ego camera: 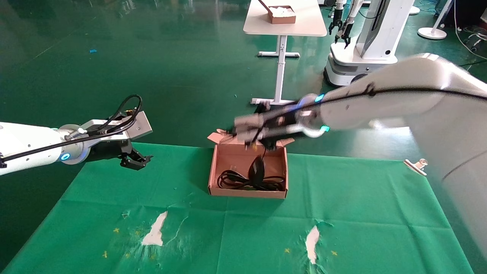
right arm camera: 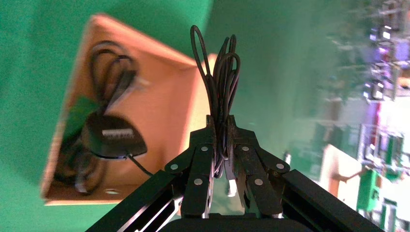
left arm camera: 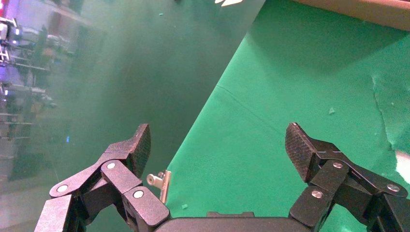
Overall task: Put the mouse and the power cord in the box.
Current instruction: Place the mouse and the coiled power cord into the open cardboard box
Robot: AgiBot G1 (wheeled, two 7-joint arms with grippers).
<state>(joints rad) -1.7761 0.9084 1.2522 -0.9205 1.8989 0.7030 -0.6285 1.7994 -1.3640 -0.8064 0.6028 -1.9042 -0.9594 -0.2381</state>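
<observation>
Nearest to me on the head view: the green cloth (ego camera: 243,236) covering the table, torn in two places so pale patches show through.

Further back on the cloth sits the box (ego camera: 247,193), lid folded open at the far side. The power cord (ego camera: 236,179) lies looped on the box floor.

My right gripper (right arm camera: 220,126) hovers above the box's far edge. Its jaws are pinched tight on the bundled loops of the mouse's thin cable, which stick out past the fingertips in the right wrist view. The mouse (ego camera: 256,169) hangs by that cable inside the box, over the cord loops; its flat face with the pale label shows in the right wrist view. I cannot tell whether it touches the cord.

My left gripper (ego camera: 134,161) is parked over the left far edge of the cloth, well apart from the box, jaws spread wide and holding nothing.

A metal clip (ego camera: 416,166) sits at the cloth's right far edge.
</observation>
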